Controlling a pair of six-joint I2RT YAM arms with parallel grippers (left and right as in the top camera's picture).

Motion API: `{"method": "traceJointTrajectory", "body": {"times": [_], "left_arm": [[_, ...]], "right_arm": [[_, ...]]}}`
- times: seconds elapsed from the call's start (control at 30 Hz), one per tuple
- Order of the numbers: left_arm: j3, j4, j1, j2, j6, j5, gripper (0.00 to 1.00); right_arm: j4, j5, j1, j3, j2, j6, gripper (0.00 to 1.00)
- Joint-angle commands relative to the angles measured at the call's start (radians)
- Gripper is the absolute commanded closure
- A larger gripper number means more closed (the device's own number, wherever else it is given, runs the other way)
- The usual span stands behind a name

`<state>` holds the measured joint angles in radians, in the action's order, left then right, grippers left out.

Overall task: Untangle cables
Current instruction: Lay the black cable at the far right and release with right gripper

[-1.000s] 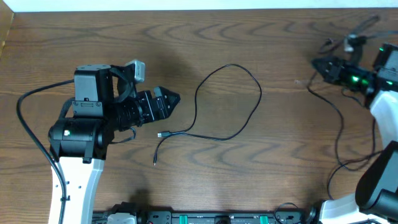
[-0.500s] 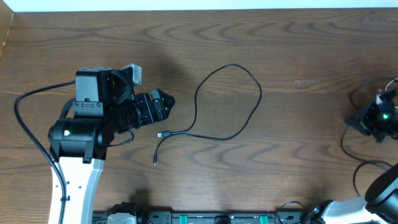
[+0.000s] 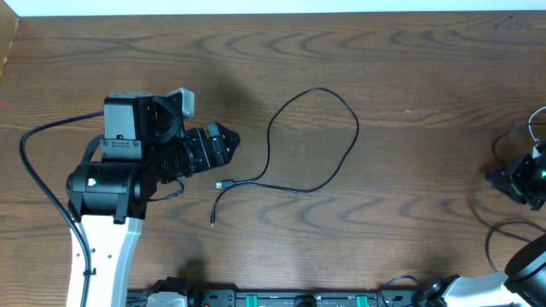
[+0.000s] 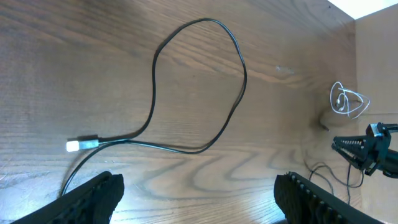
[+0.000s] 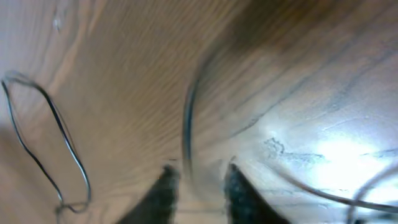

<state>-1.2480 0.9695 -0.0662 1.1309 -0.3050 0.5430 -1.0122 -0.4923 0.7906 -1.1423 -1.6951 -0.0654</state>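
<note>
The thin black cord lies in one open loop at the table's middle, its two plug ends near my left gripper. It also shows in the left wrist view. My left gripper is open and empty, just left of the plug ends; its fingers stand wide apart. My right gripper is at the far right edge. The white cord hangs in a small coil beside it. In the blurred right wrist view a thin cord runs between the nearly closed fingers.
The left arm's own thicker black wire trails by its base, and a loose black cord lies on the table under the right arm. A thin dark loop shows at the left of the right wrist view. The table's back edge meets a white wall.
My right gripper has swung from the back right toward the front along the right edge, taking another black cord with it. My left gripper drew back slightly. The black cord at the table's middle has not moved.
</note>
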Motion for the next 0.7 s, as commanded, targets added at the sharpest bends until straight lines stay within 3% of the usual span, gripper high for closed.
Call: {"method": "traceJointTrajectory", "body": {"times": [0.0,0.4,0.67], "left_arm": [[-0.017,0.003,0.004,-0.001,0.024,-0.013,0.17],[-0.017,0.003,0.004,-0.001,0.034,-0.013,0.17],[-0.017,0.021,0.004,-0.001,0.161,-0.013,0.17]], "right_arm": [[-0.003,0.0,0.0,0.001,0.005,-0.011,0.5],[-0.049,0.071,0.001,0.001,0.005,0.0,0.21],[-0.083,0.367,0.003,0.001,0.005,0.145,0.19]]}}
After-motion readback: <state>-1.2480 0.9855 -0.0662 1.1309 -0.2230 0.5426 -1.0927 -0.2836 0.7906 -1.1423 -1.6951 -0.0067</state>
